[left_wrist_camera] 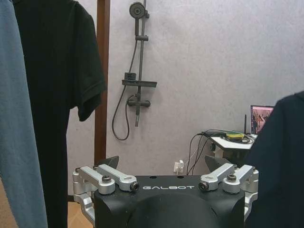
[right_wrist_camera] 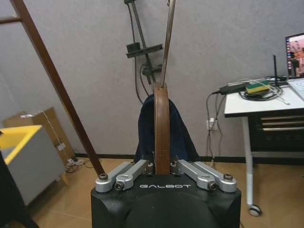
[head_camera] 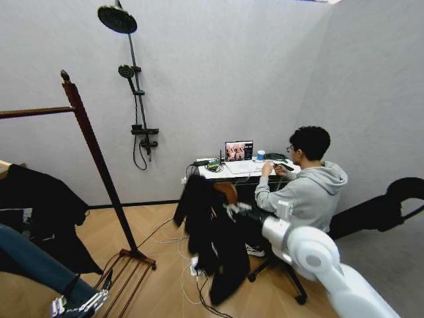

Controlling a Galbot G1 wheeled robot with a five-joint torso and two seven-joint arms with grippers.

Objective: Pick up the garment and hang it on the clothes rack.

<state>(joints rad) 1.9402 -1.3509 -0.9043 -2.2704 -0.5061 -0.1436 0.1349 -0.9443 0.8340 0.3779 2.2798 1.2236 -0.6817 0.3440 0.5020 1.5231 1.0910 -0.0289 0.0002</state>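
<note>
While gripped, soft dark garment (head_camera: 211, 232)

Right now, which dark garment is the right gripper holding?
The long black garment on the wooden hanger, clamped in the right gripper; the short-sleeved black top hangs on the rack.

1. The garment (head_camera: 213, 228), long, black and soft, hangs in folds from a brown wooden hanger (right_wrist_camera: 161, 128), at mid-floor.
2. The clothes rack (head_camera: 99, 162), dark reddish-brown wood with a knob-topped post, leans at ten o'clock from it, slatted foot shelf below.
</note>
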